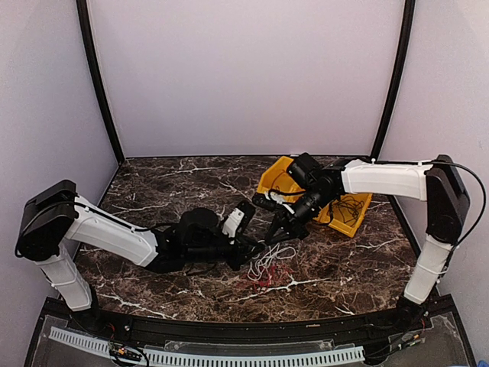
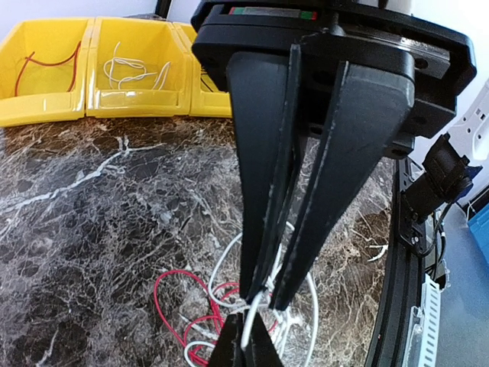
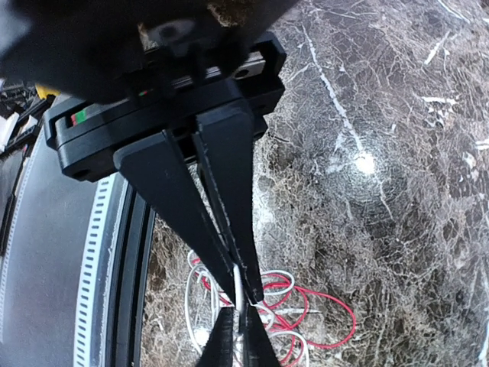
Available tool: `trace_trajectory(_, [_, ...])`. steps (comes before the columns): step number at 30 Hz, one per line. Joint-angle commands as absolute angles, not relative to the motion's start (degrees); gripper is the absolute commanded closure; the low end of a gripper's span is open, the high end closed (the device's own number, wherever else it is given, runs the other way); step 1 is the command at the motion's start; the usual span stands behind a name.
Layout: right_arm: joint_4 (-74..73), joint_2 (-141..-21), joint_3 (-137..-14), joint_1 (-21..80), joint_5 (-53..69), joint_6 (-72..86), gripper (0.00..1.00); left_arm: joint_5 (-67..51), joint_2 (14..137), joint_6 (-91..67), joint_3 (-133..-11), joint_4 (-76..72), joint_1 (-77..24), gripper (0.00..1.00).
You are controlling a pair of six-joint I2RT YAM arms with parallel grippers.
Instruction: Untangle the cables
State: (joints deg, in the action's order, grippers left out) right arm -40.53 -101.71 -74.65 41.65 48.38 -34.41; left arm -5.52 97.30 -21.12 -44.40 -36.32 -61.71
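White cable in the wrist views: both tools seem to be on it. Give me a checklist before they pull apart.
1. Left tool shut on the white cable: ok.
2. Right tool shut on the same white cable: not ok, its fingers are slightly open.
3. Gap between the two tools: not ok, they are nearly tip to tip.
4. Red cable free of the white loops: not ok, they overlap in one pile.
5. Black cable found in the pile: cannot tell.
6. Yellow bins away from the pile: ok.

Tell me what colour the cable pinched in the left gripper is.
White. The left gripper pinches a white cable; the left wrist view shows it best.
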Motion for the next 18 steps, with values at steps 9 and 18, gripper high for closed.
trace_trajectory(9, [-35.8, -107.2, -71.8, 44.5, 53.3, -32.5, 0.58, -2.8, 92.5, -24.4, -40.7, -38.3, -61.8, 1.00])
trace_trajectory(18, [-34.2, -112.1, -71.2, 44.9, 53.1, -31.7, 0.98, 1.0, 85.6, -24.1, -40.3, -34.2, -61.8, 1.00])
